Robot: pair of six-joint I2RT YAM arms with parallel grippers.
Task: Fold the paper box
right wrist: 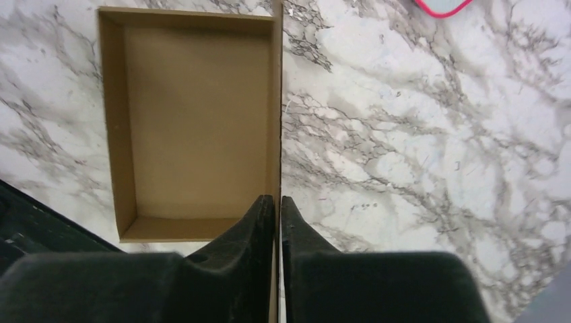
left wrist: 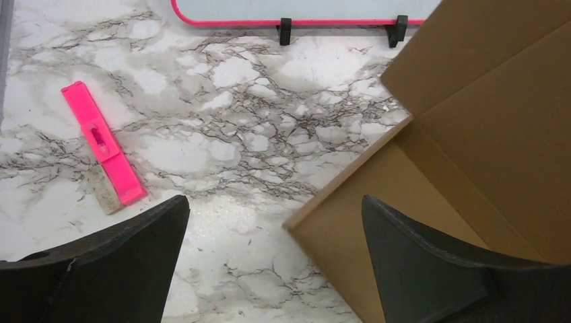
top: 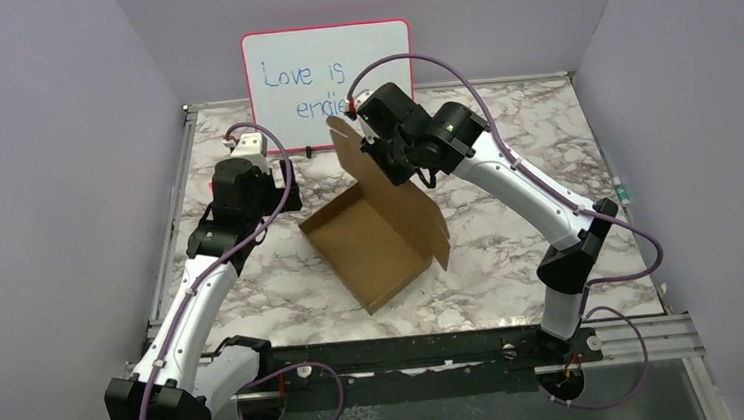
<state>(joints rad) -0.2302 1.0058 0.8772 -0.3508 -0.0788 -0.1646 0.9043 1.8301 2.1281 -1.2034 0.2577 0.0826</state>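
Note:
The paper box point(top: 371, 245) is brown cardboard, an open tray with raised walls lying mid-table, its lid point(top: 386, 184) standing upright along the far right side. My right gripper point(top: 381, 152) is shut on the lid's top edge; in the right wrist view the lid's thin edge point(right wrist: 277, 101) runs between the closed fingers point(right wrist: 277, 202), with the tray point(right wrist: 195, 128) to the left. My left gripper point(left wrist: 276, 222) is open and empty, hovering above the tray's left corner point(left wrist: 296, 225), with one finger over the marble and the other over the box.
A pink-framed whiteboard point(top: 328, 78) stands at the back of the marble table point(top: 512, 259). A pink eraser point(left wrist: 104, 145) lies on the marble left of the box. Purple walls enclose the left, back and right sides.

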